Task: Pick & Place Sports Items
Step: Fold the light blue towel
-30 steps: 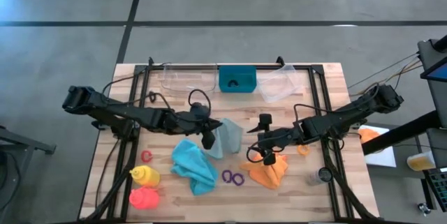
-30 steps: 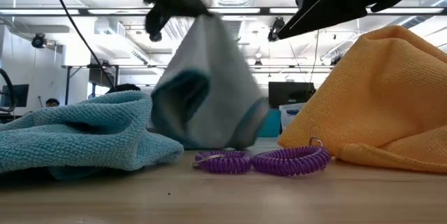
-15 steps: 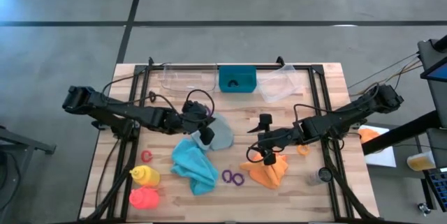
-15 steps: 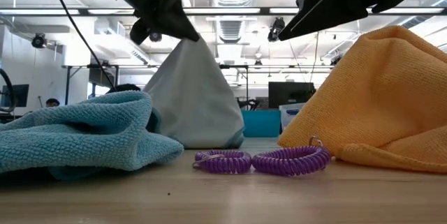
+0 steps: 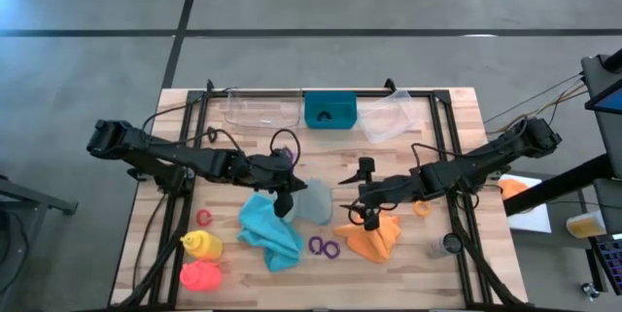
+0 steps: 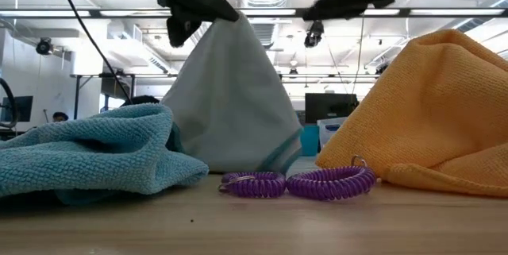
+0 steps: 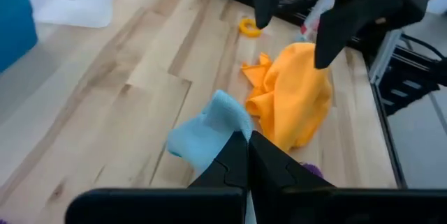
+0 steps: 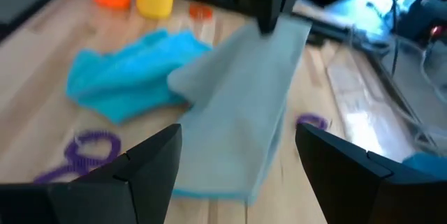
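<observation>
Your pale blue cloth [image 5: 313,201] hangs pinched at its top corner, draping down in a tent shape with its lower edge on the table [image 5: 428,118], mid-table. Your left gripper [image 5: 284,198] has its fingers clamped together on that corner, held above the wood. In the low view the cloth [image 6: 226,104] stands as a tall cone between the other two cloths.

Just beside it, on the left-arm side, the teal cloth [image 5: 268,229] lies crumpled on the table, touching the pale blue one's edge. The purple rings [image 5: 325,247], a joined pair, lie flat near the front, between the teal cloth and the orange cloth [image 5: 373,240]. The orange cloth sits heaped on the right-arm side.

Your right gripper [image 5: 365,217] hovers over the orange cloth's top with its fingers apart, gripping nothing; from its wrist view the pale blue cloth [image 8: 237,105] fills the gap ahead.

An orange ring [image 5: 422,208] lies past the orange cloth toward the right edge. A red ring [image 5: 203,218] lies near the front left, with the yellow bottle [image 5: 201,245] and the pink-red bottle [image 5: 201,276] in front of it at the corner, close together.

At the far edge stand the teal bin [image 5: 329,110] and, either side of it, two clear trays [image 5: 260,110].
</observation>
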Robot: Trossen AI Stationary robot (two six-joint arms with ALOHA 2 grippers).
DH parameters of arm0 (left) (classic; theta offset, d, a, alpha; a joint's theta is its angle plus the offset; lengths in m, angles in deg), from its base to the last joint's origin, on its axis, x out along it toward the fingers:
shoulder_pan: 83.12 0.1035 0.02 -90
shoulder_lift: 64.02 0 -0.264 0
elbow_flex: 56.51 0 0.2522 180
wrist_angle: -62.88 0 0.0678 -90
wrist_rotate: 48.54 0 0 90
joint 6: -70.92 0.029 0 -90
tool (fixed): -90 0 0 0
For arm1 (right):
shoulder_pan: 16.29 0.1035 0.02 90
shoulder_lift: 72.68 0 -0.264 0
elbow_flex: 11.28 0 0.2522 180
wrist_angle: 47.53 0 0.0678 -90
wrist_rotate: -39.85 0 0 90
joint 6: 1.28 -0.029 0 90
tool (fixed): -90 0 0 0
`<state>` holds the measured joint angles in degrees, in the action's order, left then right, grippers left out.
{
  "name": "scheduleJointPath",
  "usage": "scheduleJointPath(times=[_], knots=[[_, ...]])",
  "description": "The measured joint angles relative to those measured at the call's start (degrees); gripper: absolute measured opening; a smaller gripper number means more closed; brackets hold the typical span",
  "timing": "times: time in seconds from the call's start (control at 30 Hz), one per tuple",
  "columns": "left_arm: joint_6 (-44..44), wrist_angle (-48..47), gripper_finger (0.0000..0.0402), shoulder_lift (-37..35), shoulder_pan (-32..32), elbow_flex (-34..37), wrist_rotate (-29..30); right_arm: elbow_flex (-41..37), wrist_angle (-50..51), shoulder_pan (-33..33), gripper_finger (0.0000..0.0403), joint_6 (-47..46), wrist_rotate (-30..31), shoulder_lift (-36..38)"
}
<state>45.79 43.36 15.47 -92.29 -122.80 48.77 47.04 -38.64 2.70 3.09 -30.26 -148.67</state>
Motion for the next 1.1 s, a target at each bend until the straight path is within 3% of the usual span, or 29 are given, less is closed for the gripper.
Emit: scheduleJointPath(times=[0.13,0.3,0.63,0.73,0.8,1.1], knots=[[2.71,0.20,0.0001,0.85,0.00,0.03,-3.45,0.00,-2.74,-0.42,0.0283,0.34,-4.77,0.00],[4.38,3.23,0.0001,3.22,0.00,0.06,-7.92,0.00,-6.26,-0.77,0.0283,0.35,-5.26,-1.38],[4.38,4.62,0.0001,5.55,0.44,0.03,-10.91,1.70,-11.91,-4.13,0.0283,2.31,-5.50,-7.70],[4.38,4.90,0.0001,5.54,0.44,0.01,-11.01,3.78,-11.82,-5.48,0.0283,2.39,-8.32,-9.71],[4.38,4.90,0.0001,5.53,0.50,0.03,-11.01,5.23,-11.59,-6.34,0.0283,2.39,-10.84,-11.40],[4.38,4.69,0.0001,5.53,0.52,0.06,-12.41,15.26,1.62,-7.41,0.0283,4.00,-11.42,-17.73]])
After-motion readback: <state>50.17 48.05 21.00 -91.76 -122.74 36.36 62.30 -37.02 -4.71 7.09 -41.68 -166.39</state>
